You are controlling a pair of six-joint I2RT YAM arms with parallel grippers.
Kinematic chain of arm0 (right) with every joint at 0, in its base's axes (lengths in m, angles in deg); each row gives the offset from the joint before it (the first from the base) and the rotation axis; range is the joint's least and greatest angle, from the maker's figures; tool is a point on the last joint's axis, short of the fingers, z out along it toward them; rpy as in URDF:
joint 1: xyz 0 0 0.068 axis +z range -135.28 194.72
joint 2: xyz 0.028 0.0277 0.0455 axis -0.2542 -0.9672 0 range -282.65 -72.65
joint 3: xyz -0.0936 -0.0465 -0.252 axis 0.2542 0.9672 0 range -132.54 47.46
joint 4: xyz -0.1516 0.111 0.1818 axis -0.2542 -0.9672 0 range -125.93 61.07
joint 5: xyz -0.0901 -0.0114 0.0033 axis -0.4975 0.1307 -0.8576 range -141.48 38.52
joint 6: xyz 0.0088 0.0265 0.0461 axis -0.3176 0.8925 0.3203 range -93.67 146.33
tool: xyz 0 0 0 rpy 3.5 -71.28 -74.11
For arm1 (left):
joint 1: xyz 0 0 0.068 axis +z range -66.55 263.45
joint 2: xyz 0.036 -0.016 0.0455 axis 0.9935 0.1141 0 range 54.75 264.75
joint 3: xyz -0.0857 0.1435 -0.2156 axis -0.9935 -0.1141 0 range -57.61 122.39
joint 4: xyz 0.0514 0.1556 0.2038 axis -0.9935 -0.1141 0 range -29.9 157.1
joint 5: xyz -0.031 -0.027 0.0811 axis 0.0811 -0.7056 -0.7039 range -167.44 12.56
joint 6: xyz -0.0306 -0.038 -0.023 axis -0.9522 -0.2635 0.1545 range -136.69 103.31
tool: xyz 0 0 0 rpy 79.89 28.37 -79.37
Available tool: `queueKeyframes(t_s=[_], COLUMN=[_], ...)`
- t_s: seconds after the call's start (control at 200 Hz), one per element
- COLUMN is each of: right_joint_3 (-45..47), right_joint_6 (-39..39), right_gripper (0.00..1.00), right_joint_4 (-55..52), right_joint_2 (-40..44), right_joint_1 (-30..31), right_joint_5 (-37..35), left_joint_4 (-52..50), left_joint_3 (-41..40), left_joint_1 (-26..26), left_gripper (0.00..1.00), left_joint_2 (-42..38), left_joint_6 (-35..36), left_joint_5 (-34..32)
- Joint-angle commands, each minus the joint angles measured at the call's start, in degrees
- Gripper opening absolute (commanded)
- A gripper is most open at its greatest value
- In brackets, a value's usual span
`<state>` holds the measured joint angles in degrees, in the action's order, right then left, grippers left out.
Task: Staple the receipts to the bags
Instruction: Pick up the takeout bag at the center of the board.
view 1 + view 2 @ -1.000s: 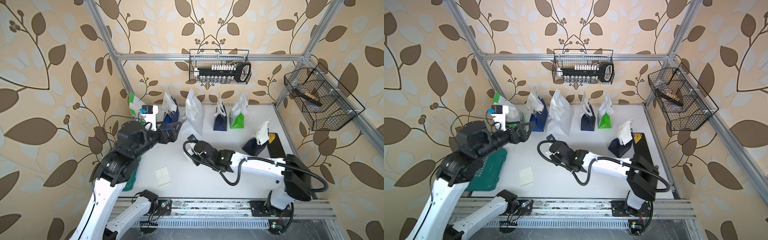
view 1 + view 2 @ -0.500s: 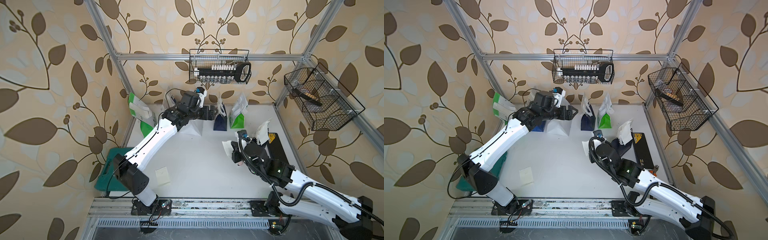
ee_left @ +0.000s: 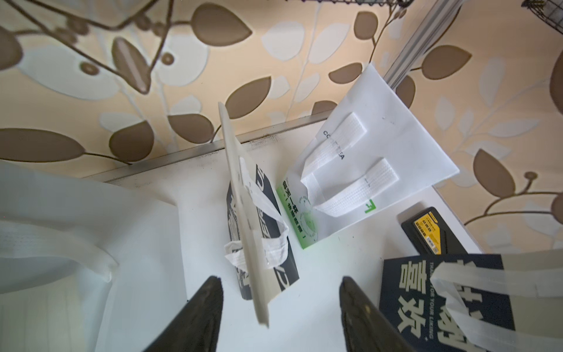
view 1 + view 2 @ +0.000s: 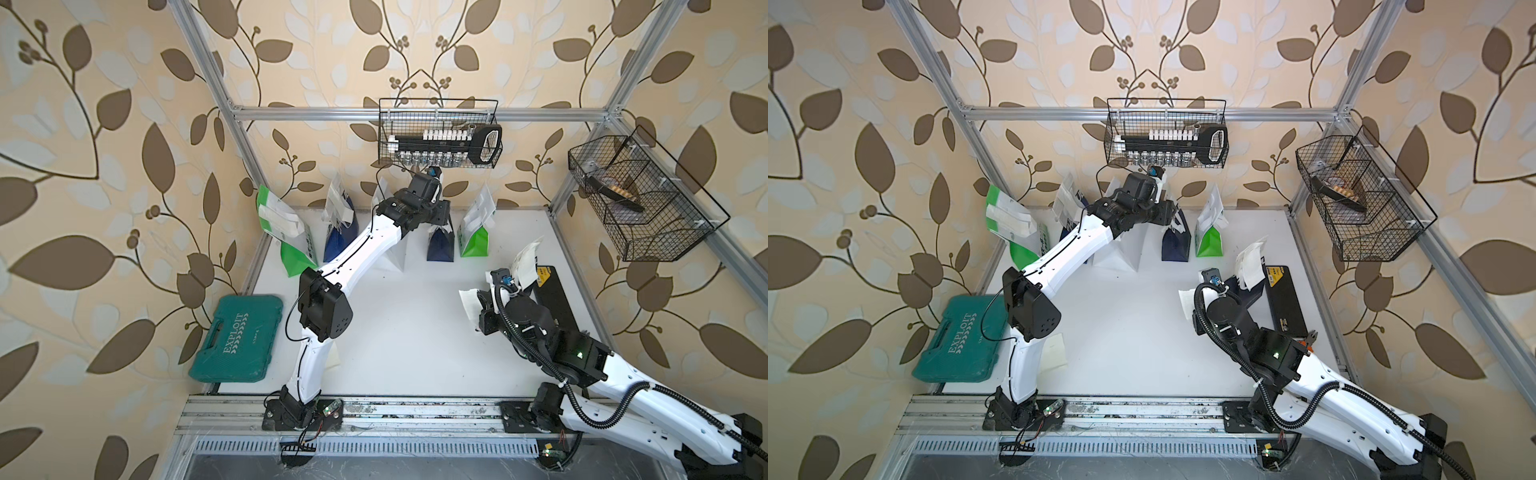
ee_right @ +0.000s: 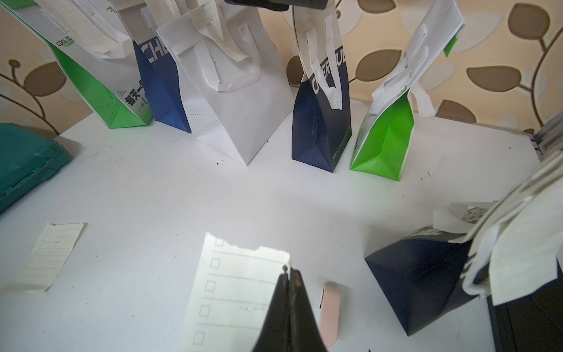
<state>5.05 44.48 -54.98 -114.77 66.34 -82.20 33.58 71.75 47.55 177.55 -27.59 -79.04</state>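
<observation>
Since my left arm was down by the far-left green bag [image 4: 297, 253] a second ago, it has swung along the back row, past the blue bag [image 4: 340, 241] and the white bag [image 5: 243, 100], and my left gripper [image 3: 278, 283] now hangs over the middle navy bag [image 3: 265, 213]. My left fingers [image 3: 201, 314] have come in from wide but are still apart and touch nothing. A pale sheet rising edge-on from that bag's top stands in the gap; I cannot tell whether it is the bag's own flap or a slip. I judge I am set to pinch that top and hold it steady. A spare slip [image 5: 48, 256] lies flat on the table near my left arm's base, not yet used. Right of the middle navy bag, the second green bag [image 4: 473, 245] stands alone.

My right arm has drawn back from the table's middle to the right side. My right gripper [image 5: 288, 272] is pressed tight on the edge of a receipt [image 5: 237, 292] with check boxes, held above the table just beside the front navy bag [image 5: 420, 280]. A small pink thing [image 5: 330, 311], a stapler by my guess, lies under it. So I have paper in hand and a bag nearly caught, but nothing joined yet
</observation>
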Motion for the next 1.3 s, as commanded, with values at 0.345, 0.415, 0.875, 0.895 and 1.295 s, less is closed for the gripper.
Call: queueKeyframes(t_s=[0.345,0.415,0.875,0.895,1.295], right_joint_3=[0.67,0.58,0.06,0.05,0.12], right_joint_6=[-0.07,0.08,0.78,0.9,0.92], right_gripper=[0.0,0.0,0.0,0.0,0.0], right_joint_4=[-0.93,-0.85,-0.7,-0.69,1.15], right_joint_2=[1.6,1.57,0.97,0.98,1.35], right_joint_1=[-0.55,-0.56,-0.55,-0.61,-0.49], right_joint_5=[-1.12,-1.52,-1.62,-1.62,1.45], left_joint_4=[-1.46,-0.65,1.01,0.71,-8.72], left_joint_3=[4.2,3.31,-11.47,-13.25,-38.42], left_joint_1=[0.16,0.11,-1.68,-1.87,-3.41], left_gripper=[0.17,0.04,0.0,0.0,0.0], left_joint_2=[1.89,0.89,-16.4,-17.64,-46.28], left_joint_6=[3.3,3.53,4.19,3.99,9.64], left_joint_5=[-3.5,-3.93,-0.54,-0.34,8.41])
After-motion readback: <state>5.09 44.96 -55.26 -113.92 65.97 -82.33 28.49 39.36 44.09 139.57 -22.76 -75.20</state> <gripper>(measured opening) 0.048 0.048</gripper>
